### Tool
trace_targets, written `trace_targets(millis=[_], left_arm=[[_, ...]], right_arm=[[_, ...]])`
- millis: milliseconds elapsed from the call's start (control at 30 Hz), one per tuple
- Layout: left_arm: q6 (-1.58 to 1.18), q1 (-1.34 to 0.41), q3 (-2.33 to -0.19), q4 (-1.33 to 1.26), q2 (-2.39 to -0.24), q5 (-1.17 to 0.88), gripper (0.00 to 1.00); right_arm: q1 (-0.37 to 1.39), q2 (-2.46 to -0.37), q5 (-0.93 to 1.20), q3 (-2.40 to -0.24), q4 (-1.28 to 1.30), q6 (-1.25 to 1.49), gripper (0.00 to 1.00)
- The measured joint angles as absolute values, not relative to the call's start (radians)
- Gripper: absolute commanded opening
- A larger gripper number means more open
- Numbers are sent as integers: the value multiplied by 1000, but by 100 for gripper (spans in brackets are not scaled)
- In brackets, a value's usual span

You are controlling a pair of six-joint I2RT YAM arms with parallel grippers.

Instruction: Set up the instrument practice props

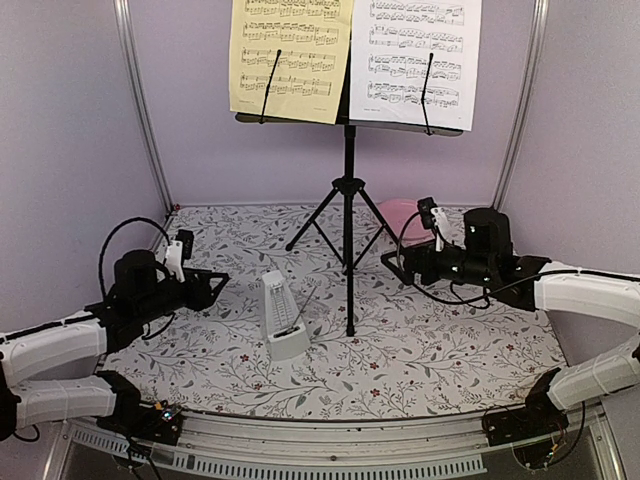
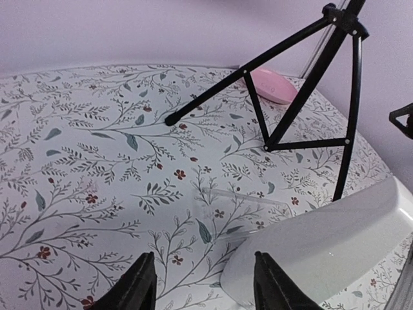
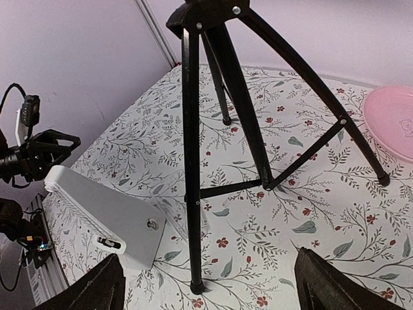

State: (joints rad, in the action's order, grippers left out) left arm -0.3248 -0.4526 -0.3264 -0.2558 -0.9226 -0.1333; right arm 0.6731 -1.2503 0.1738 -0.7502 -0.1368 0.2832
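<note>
The black music stand stands on its tripod at mid-table. The yellowish page and the white page rest side by side on its desk, each behind a thin black wire. The pale-grey pyramid metronome stands upright left of the front tripod leg. My left gripper is open and empty, left of the metronome and apart from it. In the left wrist view the gripper has the metronome just off its right finger. My right gripper is open and empty, right of the tripod. In the right wrist view it faces the tripod and the metronome.
A pink round plate lies at the back right behind the tripod legs; it also shows in the left wrist view and the right wrist view. A clear, faint piece lies on the floral cloth beside the metronome. Lilac walls enclose three sides.
</note>
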Motion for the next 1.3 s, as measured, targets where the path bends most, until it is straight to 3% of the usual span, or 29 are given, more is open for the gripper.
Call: trace_targets(millis=[67, 133, 167, 567, 967, 1300], left_arm=[[-333, -434, -356, -234, -920, -150, 72], [-337, -426, -393, -198, -921, -160, 97], [-336, -425, -413, -175, -922, -163, 99], [-411, -419, -708, 96, -970, -101, 99], [-565, -314, -582, 155, -973, 4, 99], [-642, -293, -474, 109, -1044, -38, 99]], right_arm=[[656, -1236, 192, -735, -141, 284, 97], [640, -1217, 203, -717, -144, 283, 100], [635, -1209, 207, -710, -144, 284, 99], [515, -1005, 251, -569, -167, 329, 99], [345, -877, 267, -344, -172, 461, 99], [333, -1024, 161, -327, -149, 556, 99]])
